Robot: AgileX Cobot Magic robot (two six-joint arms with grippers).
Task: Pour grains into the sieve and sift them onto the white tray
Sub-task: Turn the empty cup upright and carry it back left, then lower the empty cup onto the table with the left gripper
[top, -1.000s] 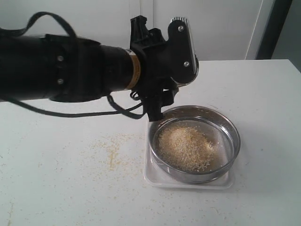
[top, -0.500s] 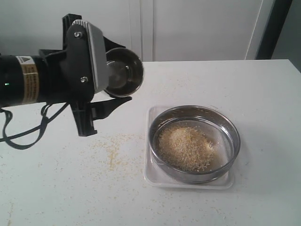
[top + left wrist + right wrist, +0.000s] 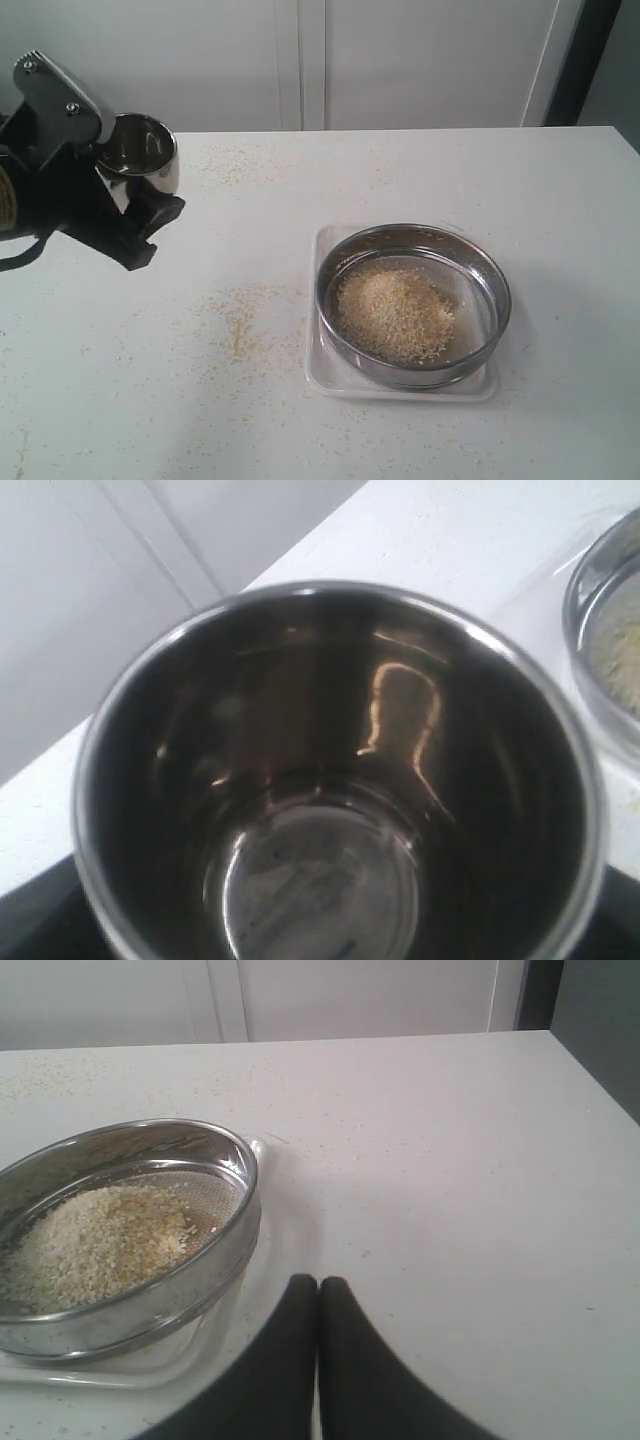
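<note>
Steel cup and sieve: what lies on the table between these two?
Spilled grains, scattered on the white table, lie between steel cup and sieve; the exterior view shows this.

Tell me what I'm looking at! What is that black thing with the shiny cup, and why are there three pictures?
It is a robot with two arms. Each arm ends in a gripper, a sort of two-fingered hand. One picture comes from a camera that watches the whole table. The other two come from little cameras on the robot's wrists, so they look where each hand points.

The left gripper holds a steel cup. Its wrist camera peers right into the cup, which is empty. The right gripper is shut and holds nothing.

On the table, a round metal sieve sits on a white tray. A heap of beige grains lies in the sieve. Some spilled grains are scattered on the table beside the tray.
</note>
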